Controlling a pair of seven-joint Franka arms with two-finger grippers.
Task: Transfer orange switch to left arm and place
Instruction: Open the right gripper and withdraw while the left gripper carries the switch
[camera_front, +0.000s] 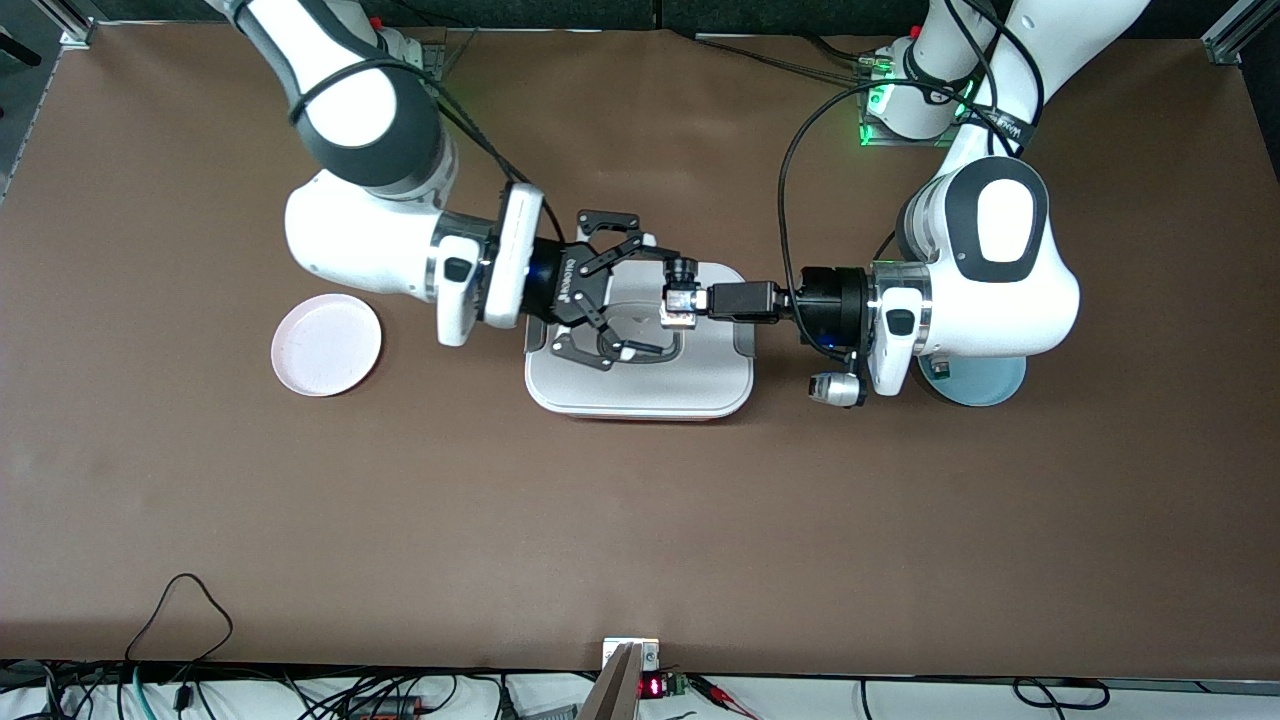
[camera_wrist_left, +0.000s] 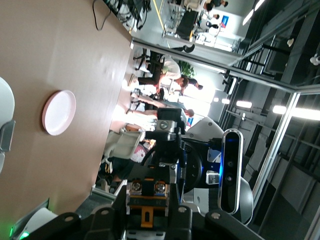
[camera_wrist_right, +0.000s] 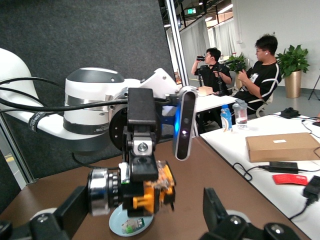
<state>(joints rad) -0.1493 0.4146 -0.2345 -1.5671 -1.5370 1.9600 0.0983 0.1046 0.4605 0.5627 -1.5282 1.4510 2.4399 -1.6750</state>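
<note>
The orange switch (camera_front: 680, 292), black and orange with a silver end, is held in the air over the white box (camera_front: 640, 388). My left gripper (camera_front: 692, 300) is shut on it; in the left wrist view the switch (camera_wrist_left: 147, 202) sits between the black fingers (camera_wrist_left: 112, 210). My right gripper (camera_front: 645, 298) is wide open over the box, one finger on each side of the switch. In the right wrist view the switch (camera_wrist_right: 145, 192) hangs between the right gripper's spread fingers (camera_wrist_right: 212, 205), with its silver end close to one of them.
A pink plate (camera_front: 326, 344) lies toward the right arm's end of the table. A pale blue plate (camera_front: 990, 388) lies under the left arm and holds a small white-and-green switch (camera_wrist_right: 131, 226). Cables run along the table edge nearest the front camera.
</note>
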